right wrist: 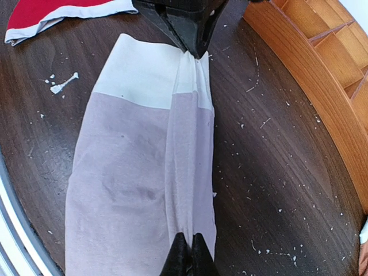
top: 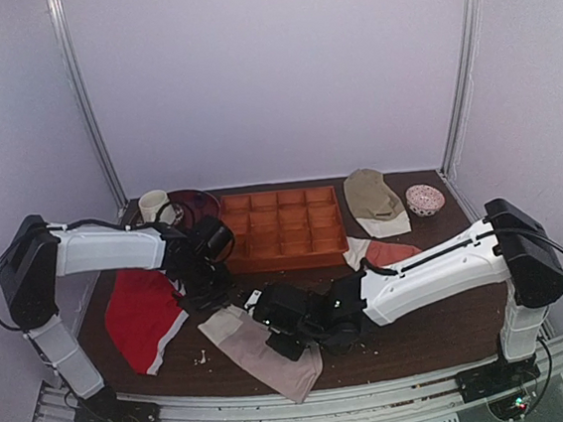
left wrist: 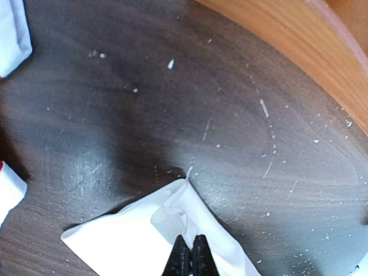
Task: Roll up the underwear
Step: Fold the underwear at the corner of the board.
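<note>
The underwear [right wrist: 126,172] lies spread on the dark tabletop [right wrist: 270,172] at its near middle. It is on the near side of the orange compartment tray [top: 283,229] and just right of the red garment with white trim [top: 142,319]. Its wide white waistband [right wrist: 144,77] is at the far-left end and the pinkish-beige cloth runs toward the near edge. A raised crease runs lengthwise along the right side of the cloth.

The left claw [left wrist: 188,261] has its tips pressed together on the far end of that crease, pinching the waistband. The right claw [right wrist: 188,253] is likewise pinched together on the crease at the near end.

One tiny dark mark shows on the waistband, too small to read. White crumbs [right wrist: 63,83] speckle the tabletop to the left.
</note>
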Controlling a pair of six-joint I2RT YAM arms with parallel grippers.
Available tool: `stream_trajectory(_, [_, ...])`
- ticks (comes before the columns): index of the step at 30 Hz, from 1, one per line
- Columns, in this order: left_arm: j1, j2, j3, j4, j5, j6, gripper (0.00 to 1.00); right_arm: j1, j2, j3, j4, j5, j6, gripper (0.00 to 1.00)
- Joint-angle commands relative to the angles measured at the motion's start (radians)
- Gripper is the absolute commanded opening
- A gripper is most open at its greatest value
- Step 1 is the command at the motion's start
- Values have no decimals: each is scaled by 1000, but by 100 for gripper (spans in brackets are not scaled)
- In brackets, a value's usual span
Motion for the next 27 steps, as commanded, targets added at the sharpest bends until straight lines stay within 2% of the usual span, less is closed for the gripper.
stream_trajectory(1, [-4, -36, -39, 31, -37, -20, 0, 31, -16, 30, -55, 33, 24, 0])
stream_trajectory(13, [-18, -117, -106, 26, -46, -28, 0, 91, 12, 56, -69, 33, 52, 0])
stream_trajectory(27, [-35, -119, -132, 26, -57, -57, 0, 131, 65, 80, -69, 18, 76, 0])
